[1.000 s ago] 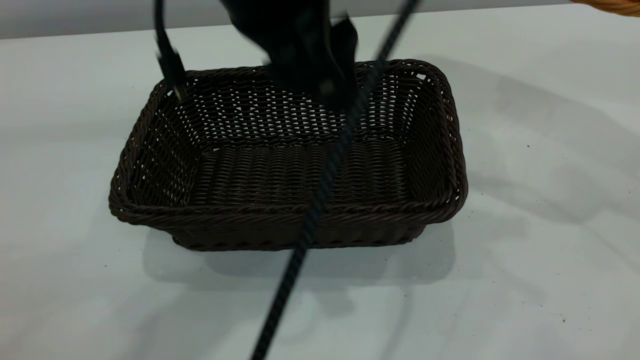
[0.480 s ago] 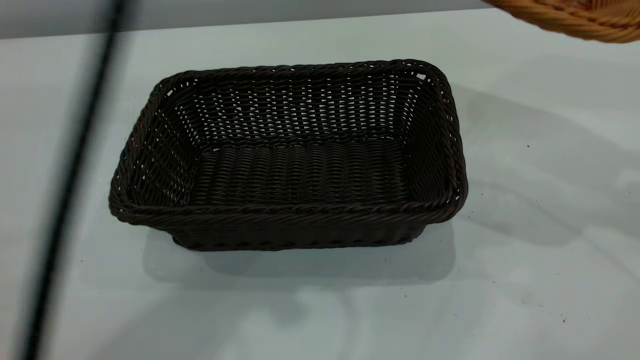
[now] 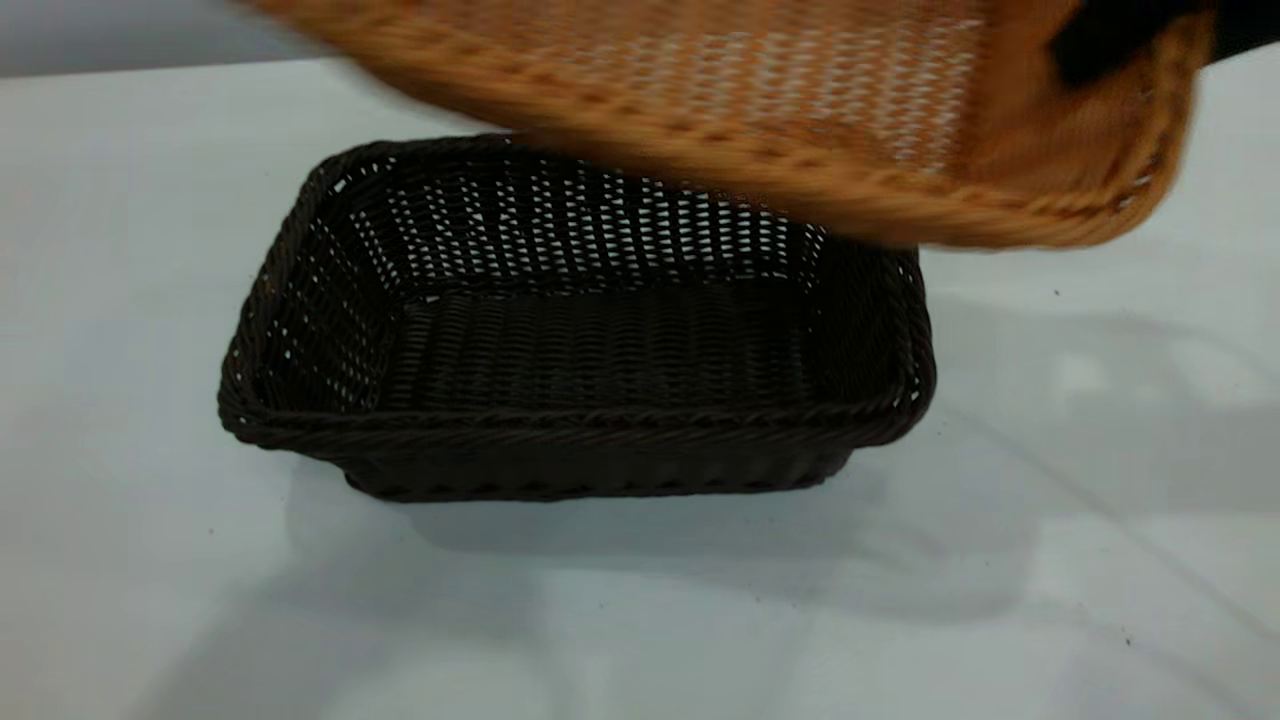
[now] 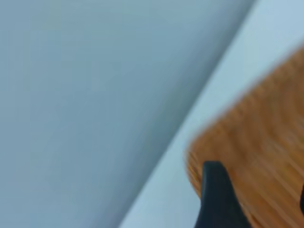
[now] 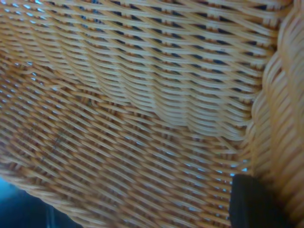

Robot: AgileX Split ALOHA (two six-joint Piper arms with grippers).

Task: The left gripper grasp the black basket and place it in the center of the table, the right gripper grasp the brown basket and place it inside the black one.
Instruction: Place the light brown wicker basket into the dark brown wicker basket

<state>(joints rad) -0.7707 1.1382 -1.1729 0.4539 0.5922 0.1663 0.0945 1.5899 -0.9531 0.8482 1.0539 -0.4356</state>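
Note:
The black basket stands upright and empty on the table, near the middle. The brown basket hangs in the air, tilted, over the black basket's far rim and right end, not touching it. My right gripper is shut on the brown basket's right end; in the right wrist view one black finger lies against the weave beside the braided rim. My left gripper is out of the exterior view; its wrist view shows it open and empty, with the brown basket blurred beyond its fingers.
Bare white table lies all around the black basket, with a few tiny dark specks. The table's far edge meets a grey wall at the back.
The left arm and its cable have drawn away from the black basket and left the exterior view. The brown basket has come in from the upper right, over the black basket.

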